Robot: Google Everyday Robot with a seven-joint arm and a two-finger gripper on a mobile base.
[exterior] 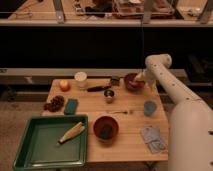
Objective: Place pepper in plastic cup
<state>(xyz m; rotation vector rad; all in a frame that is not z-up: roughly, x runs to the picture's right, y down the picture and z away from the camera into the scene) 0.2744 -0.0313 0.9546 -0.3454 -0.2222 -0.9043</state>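
My gripper (135,78) is at the back right of the table, low over the rim of a dark red bowl (131,84). The arm reaches it from the right, bent at a high elbow. I cannot make out the pepper; it may be hidden in that bowl or by the gripper. The light blue-grey plastic cup (149,108) stands upright near the right edge of the table, in front of the gripper and apart from it.
On the wooden table (125,147) are an orange fruit (64,85), a white cup (80,79), a dark utensil (98,89), a metal cup (109,94), a teal sponge (71,105), a red bowl (105,128), a green tray (30,150) and a grey cloth (152,138).
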